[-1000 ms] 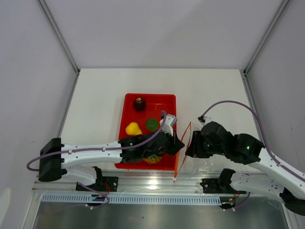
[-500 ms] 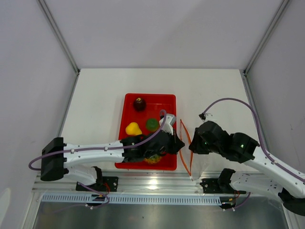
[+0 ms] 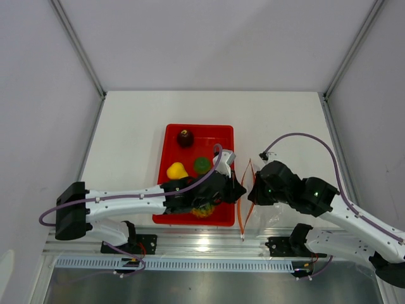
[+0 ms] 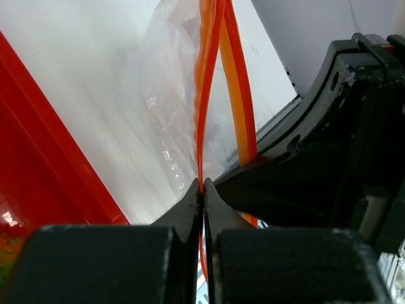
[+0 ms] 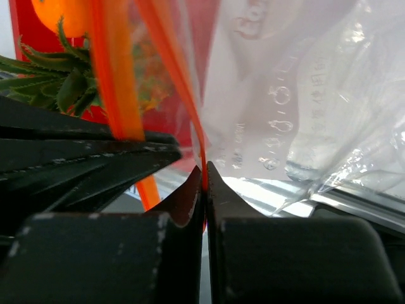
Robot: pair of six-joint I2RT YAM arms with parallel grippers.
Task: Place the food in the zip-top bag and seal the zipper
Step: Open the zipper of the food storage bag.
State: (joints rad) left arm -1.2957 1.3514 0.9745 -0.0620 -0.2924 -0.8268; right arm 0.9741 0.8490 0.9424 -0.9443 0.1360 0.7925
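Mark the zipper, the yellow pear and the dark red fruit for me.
zipper (image 5: 116, 63), right wrist view, middle of the wide orange strip.
yellow pear (image 3: 176, 171), top external view, on its rounded body.
dark red fruit (image 3: 185, 138), top external view, on its centre.

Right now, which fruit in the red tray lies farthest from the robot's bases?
The dark red fruit, alone by the tray's far rim; the yellow pear and green fruit sit nearer the middle.

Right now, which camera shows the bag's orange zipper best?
The left wrist camera. It shows the zipper close up, its two strips parting above the left fingers pinching one. The right wrist camera shows both strips, one partly hidden by the left fingers. The top camera shows only a thin orange line.
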